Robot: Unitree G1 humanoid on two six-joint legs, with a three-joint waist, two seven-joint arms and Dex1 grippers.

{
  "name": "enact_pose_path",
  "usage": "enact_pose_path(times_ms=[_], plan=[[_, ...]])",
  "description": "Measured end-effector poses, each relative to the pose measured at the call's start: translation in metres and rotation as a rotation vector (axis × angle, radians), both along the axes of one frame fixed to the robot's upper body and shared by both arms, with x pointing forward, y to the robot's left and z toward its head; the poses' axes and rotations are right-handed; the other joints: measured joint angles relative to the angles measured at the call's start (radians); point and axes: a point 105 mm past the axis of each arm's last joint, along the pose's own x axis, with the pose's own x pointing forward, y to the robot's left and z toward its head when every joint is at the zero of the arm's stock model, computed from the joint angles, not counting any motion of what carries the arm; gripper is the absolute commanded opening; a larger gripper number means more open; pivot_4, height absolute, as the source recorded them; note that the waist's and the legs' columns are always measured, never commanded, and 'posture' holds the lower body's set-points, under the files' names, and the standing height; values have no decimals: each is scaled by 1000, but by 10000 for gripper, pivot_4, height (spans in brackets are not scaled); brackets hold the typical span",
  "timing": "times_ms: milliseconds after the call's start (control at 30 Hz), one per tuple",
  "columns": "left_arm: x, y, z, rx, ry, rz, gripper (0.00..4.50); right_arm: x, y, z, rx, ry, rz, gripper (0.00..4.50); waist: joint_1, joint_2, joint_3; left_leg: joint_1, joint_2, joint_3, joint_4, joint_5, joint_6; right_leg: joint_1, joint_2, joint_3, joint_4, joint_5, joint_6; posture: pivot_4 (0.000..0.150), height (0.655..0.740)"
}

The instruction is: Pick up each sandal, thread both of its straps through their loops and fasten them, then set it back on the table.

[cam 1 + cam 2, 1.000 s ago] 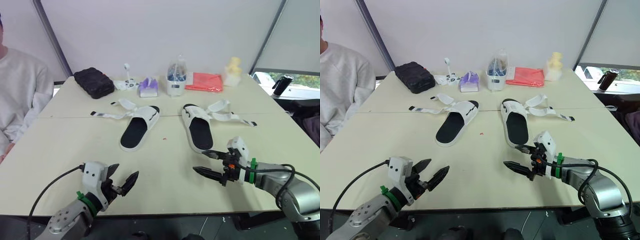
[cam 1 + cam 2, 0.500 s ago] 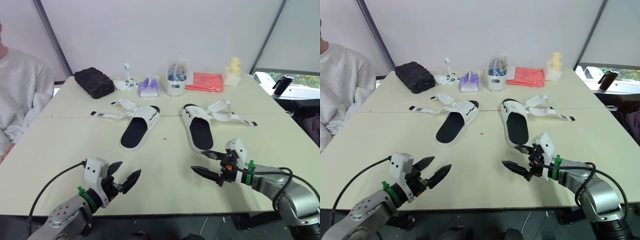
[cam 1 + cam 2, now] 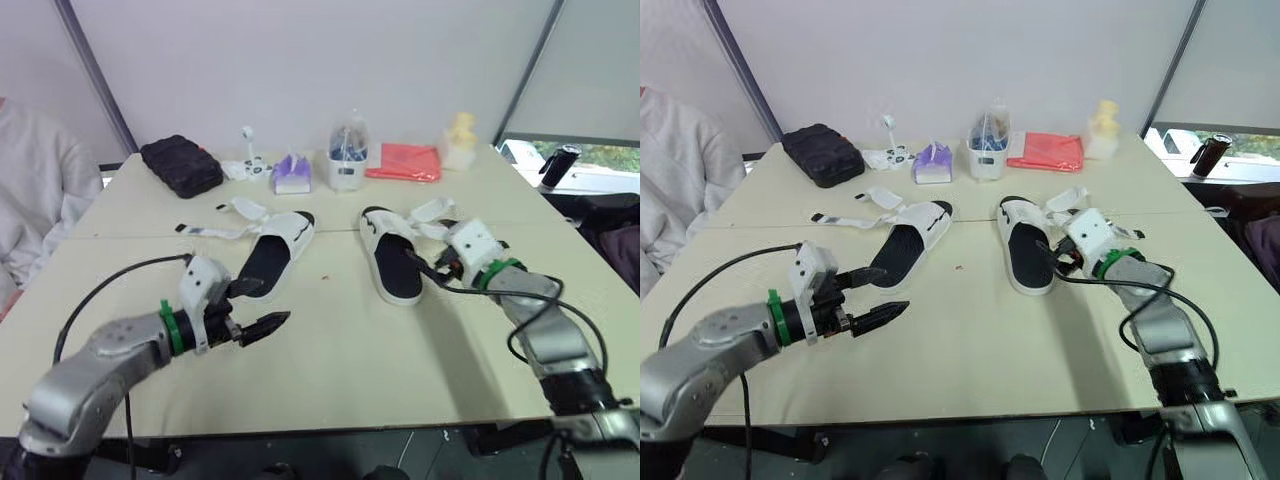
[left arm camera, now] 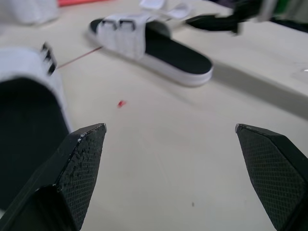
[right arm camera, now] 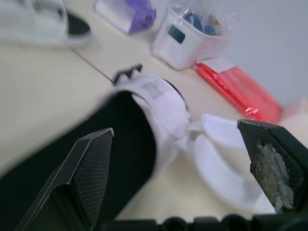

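The right sandal (image 3: 398, 268) lay flat on the worktop (image 3: 340, 355), straps (image 3: 438, 213) loose. The right gripper (image 3: 437, 263) — jaws spread — hung at its strap side. The left gripper (image 3: 270, 302), jaws also spread, was well to its left. A shallow bite might just shove the sandal away — nothing braced it.

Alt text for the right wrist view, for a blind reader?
The right gripper, wide open, faces a white sandal with a black footbed, its straps lying unfastened on the table. Behind it sit a clear container and a red packet.
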Motion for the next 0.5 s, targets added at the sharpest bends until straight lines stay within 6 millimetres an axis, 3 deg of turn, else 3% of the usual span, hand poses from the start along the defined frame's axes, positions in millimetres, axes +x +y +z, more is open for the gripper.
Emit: enact_pose_path(times_ms=[100,300,400,500], plan=[[4,-1,2,-2,7,-8,44709,24,11,-5,-162,-43,-6,45000,-12,0,0,0,0,0,-5,1,-2,-3,0,1,0,0,0,1500,7400],[-3,-1,-9,-35,49,23,44709,61,31,-3,-283,-85,-61,45000,-24,0,1,-1,1,0,-9,3,-4,-5,0,2,0,0,0,1500,7400],[-7,-7,-12,-57,53,33,45000,72,46,0,-376,-118,-80,35855,-31,0,1,-1,1,-1,-8,3,-5,-5,1,2,0,0,0,1500,7400],[-10,-10,-10,-62,34,47,45000,74,55,-4,-415,-129,-77,21564,-30,0,1,-1,1,-1,-8,3,-5,-4,1,2,0,0,0,1500,7400]])
